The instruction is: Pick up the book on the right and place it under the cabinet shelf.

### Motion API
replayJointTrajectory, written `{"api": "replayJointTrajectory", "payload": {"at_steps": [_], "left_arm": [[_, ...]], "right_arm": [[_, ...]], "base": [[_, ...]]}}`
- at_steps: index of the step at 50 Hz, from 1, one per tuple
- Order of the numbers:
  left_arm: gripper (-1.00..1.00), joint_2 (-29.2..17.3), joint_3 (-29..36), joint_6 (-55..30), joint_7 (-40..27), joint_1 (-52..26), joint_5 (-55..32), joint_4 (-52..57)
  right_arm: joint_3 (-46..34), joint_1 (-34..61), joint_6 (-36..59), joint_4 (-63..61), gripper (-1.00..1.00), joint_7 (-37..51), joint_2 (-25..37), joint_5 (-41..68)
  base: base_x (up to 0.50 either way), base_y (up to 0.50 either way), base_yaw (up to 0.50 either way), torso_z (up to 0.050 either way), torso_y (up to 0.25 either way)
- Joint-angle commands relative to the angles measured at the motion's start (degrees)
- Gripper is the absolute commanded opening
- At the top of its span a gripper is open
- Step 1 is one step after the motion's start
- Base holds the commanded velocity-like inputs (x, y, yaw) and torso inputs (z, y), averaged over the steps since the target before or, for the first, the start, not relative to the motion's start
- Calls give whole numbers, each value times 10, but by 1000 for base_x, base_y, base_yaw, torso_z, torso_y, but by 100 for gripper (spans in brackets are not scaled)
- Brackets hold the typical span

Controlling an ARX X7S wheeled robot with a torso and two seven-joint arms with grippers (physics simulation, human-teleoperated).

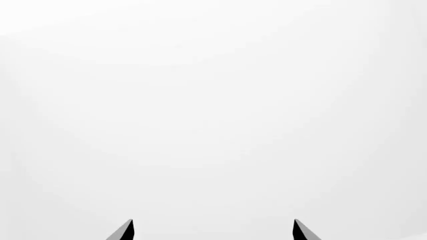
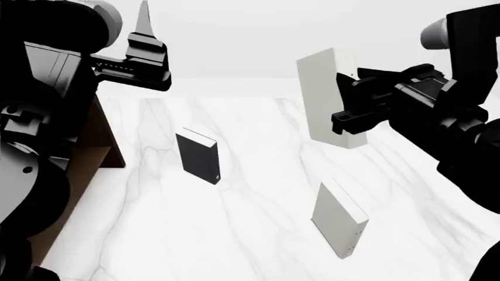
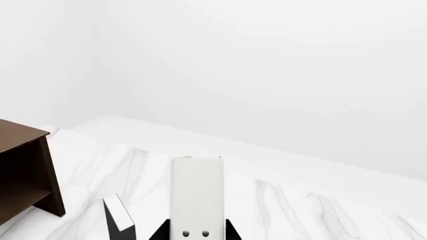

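My right gripper (image 2: pixel 350 104) is shut on the off-white book (image 2: pixel 324 93) and holds it upright in the air above the marble table. In the right wrist view the book (image 3: pixel 197 192) stands between the two black fingers of the gripper (image 3: pixel 197 231). The dark brown cabinet shelf (image 2: pixel 99 146) stands at the table's left, mostly hidden behind my left arm. The right wrist view shows its open front (image 3: pixel 23 170). My left gripper (image 2: pixel 144 38) is raised high at the left, open and empty, facing a blank wall (image 1: pixel 213 231).
A black book (image 2: pixel 199 157) stands upright in the middle of the table, right of the cabinet; it also shows in the right wrist view (image 3: pixel 119 222). A slightly darker grey book (image 2: pixel 338 219) stands upright near the front right. The white marble table (image 2: pixel 250 234) runs to a back edge by the wall.
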Motion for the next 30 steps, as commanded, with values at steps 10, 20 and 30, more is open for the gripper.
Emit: {"api": "replayJointTrajectory", "payload": {"at_steps": [10, 20, 30], "left_arm": [[100, -12, -13, -60, -16, -85, -21, 14], [100, -15, -24, -58, -17, -66, -31, 23], [100, -17, -35, -51, -16, -33, -43, 35]], "right_arm": [[46, -97, -47, -64, -100, 83, -38, 165], [41, -164, -85, -83, -100, 47, -78, 149], [35, -224, -127, -89, -100, -3, -118, 109]], "base": [[0, 0, 0, 0, 1], [0, 0, 0, 1, 1], [0, 0, 0, 0, 1]]}}
